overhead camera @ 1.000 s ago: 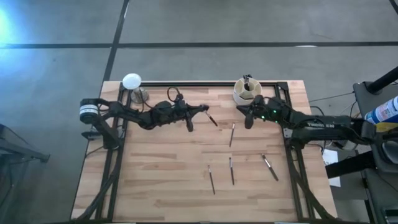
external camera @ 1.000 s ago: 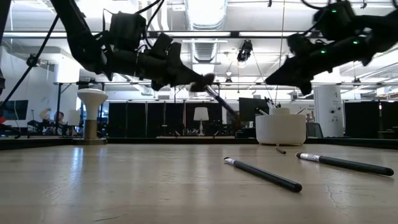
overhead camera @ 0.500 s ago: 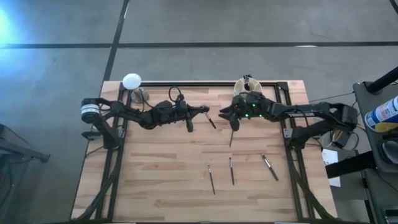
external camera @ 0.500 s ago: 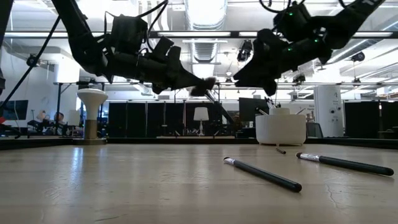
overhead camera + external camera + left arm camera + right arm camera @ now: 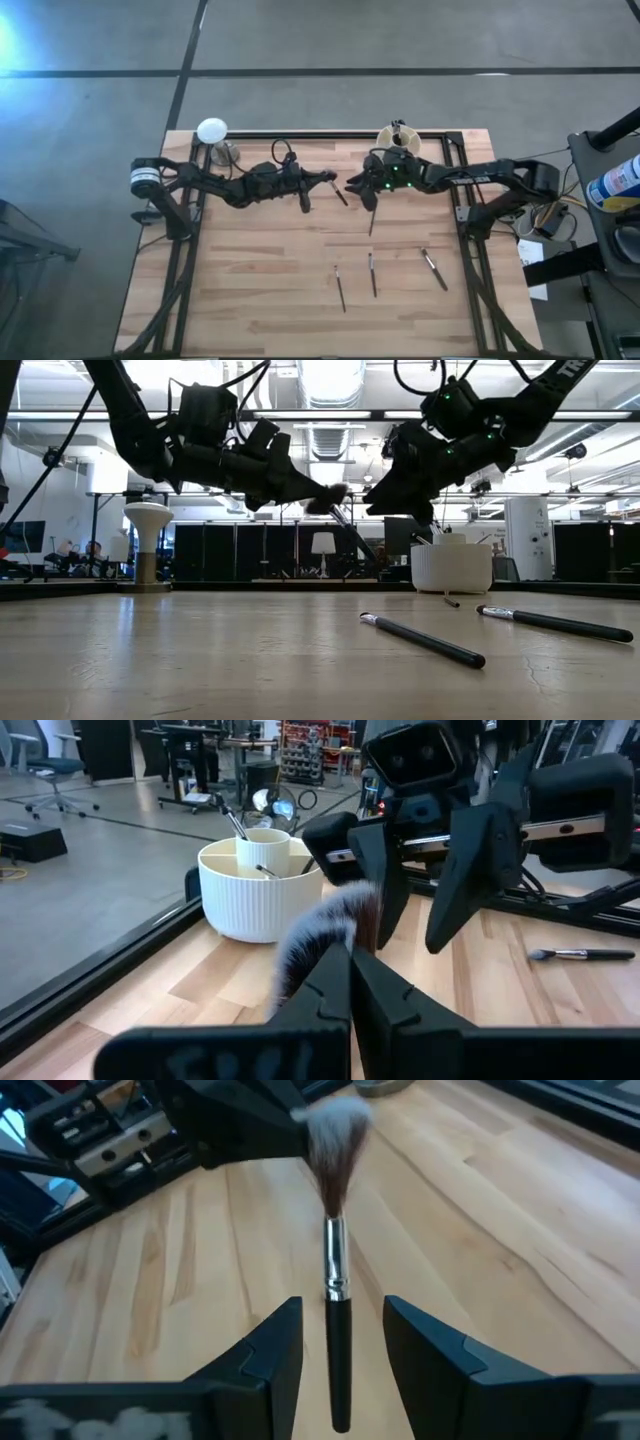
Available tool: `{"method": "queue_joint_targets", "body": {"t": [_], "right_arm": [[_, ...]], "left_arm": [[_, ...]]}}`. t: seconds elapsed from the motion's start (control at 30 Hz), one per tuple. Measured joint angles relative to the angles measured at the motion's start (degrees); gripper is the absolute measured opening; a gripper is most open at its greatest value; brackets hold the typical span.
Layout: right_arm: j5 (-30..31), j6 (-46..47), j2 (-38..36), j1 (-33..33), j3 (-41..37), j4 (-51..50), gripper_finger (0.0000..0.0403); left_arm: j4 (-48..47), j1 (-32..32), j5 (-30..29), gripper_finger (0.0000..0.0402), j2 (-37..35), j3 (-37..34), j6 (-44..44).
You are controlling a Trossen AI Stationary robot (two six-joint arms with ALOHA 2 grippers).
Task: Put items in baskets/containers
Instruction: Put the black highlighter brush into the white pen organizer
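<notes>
My left gripper [image 5: 332, 177] is shut on a makeup brush with a fluffy, pale-tipped head [image 5: 335, 1130] above the table's far middle. The brush's black handle [image 5: 340, 1370] slants down and away from that gripper. My right gripper [image 5: 342, 1305] is open, with a finger on either side of the handle and a gap on both sides. In the low view it [image 5: 378, 508] sits just right of the brush. The cream-white cup [image 5: 397, 145] stands at the far edge behind it, with a few brushes inside. My left gripper pinches the brush at its fluffy head [image 5: 322, 925] between its two shut fingers, and the bristles stick out past the fingertips. The fingers reach level from the table's left. The brush is clear of the table, and its handle [image 5: 358, 538] slants down toward the right.
Several loose brushes lie on the wood: one [image 5: 372, 220] below my right gripper, and others at the near middle [image 5: 340, 288], [image 5: 373, 275] and near right [image 5: 433, 268]. A white disc on a metallic stand [image 5: 212, 130] is at the far left corner.
My right gripper has moved from beside the cup toward the table's left, up to the brush held by my left gripper. It has opened, and its fingers now stand on either side of the handle. My left gripper and its brush have kept still.
</notes>
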Motion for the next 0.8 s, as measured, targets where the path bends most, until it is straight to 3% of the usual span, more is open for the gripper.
{"method": "queue_joint_targets", "body": {"t": [0.53,0.8], "right_arm": [[-0.56,0.87,8.42,2.84,6.80,0.22,0.0139],[4.17,0.61,8.47,2.83,7.45,-1.82,0.0195]], "left_arm": [[0.22,0.00,0.00,0.0000,0.00,0.00,-0.24],[0.22,0.00,0.05,0.0000,0.00,0.00,-0.25]]}}
